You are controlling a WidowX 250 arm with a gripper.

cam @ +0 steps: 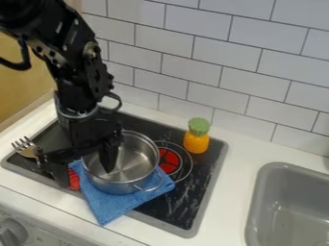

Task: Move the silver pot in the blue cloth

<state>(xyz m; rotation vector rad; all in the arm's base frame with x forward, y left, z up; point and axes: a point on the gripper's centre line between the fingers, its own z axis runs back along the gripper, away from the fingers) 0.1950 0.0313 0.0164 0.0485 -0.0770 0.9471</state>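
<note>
Pot (122,176), silver: upright on cloth (116,207), blue, laid over stove (208,190). End effector (85,178): spread, one finger inside pot, one outside its wall. Step, as judged: placement made, release in hand. Next: straight lift, fingers clear of rim. Obscured: fork (26,148), in part, behind end effector; cloth under pot, so base support uncertain. Cut off: sink (273,178), right and bottom.

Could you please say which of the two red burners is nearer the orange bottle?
The burner right of the silver pot in the view; the other burner shows left of the pot, farther from the bottle.
</note>
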